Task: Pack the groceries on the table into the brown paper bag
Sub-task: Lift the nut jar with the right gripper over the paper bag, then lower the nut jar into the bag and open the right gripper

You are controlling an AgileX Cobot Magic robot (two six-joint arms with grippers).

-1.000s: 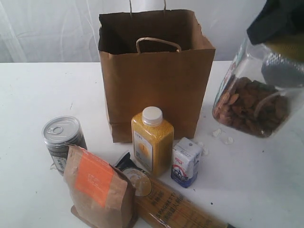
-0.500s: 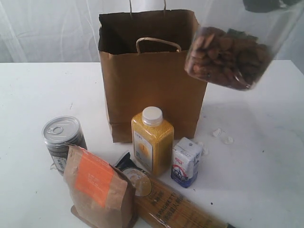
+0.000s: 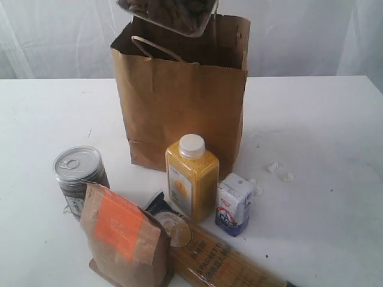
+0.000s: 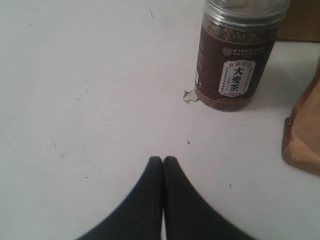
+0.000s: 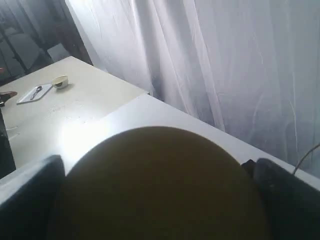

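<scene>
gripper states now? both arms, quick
Left gripper: closed, empty, fingers pressed together.
Right gripper: holding the clear gold-lidded jar by its lid, above the brown paper bag.

Fingers (image 4: pixel 147 200) pressed together; upright can (image 4: pixel 235 65) stands apart.

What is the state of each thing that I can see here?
Bag: upright, open at top.
Jar: in the air over the bag's mouth, gripped by right jaws.
Can: upright, sealed.
Bottle: upright, capped.
Carton: upright, closed.
Pouch: standing, closed.
Spaghetti packet: lying flat.
Left jaws: shut, empty.
</scene>
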